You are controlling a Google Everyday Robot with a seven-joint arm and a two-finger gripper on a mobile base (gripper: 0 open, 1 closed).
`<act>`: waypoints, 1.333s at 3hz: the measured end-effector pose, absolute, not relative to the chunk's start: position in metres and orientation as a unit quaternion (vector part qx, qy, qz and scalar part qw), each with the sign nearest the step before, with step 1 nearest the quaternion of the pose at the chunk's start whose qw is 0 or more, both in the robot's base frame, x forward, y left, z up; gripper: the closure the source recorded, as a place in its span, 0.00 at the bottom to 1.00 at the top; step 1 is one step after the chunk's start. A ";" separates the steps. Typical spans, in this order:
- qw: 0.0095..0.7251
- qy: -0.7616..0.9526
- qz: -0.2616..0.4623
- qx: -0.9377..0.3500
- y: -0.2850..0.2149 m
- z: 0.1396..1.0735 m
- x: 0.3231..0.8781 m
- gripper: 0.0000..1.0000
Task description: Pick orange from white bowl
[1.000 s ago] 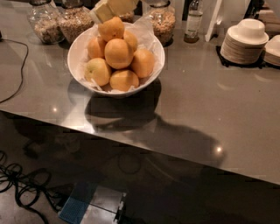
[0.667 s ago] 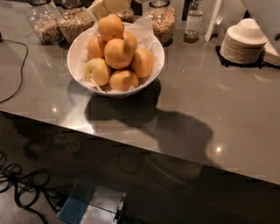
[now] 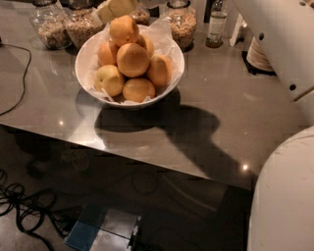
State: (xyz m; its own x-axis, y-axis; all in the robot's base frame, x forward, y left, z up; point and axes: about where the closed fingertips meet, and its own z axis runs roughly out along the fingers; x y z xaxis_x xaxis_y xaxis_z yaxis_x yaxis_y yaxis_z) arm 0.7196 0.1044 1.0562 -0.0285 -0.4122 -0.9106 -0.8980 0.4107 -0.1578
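Orange (image 3: pixel 132 59) round, smooth, heaped in glossy white bowl (image 3: pixel 82 58); tool (image 3: pixel 116 7) above, openness unclear.

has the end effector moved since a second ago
Yes, slightly left: the end effector sits at the top edge, by the bowl's far side, farther from the right jar than before.

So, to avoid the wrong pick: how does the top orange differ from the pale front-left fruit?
The top orange is deep orange and crowns the pile; the pale fruit is yellowish and sits low at the white bowl's rim. Both are round and similar-sized. The gripper is just behind the top orange.
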 end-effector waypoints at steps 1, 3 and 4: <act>0.500 0.675 0.243 -0.485 0.104 1.056 0.720 0.00; 0.466 0.724 0.243 -0.448 0.101 1.003 0.726 0.00; 0.457 0.736 0.250 -0.432 0.108 0.983 0.733 0.00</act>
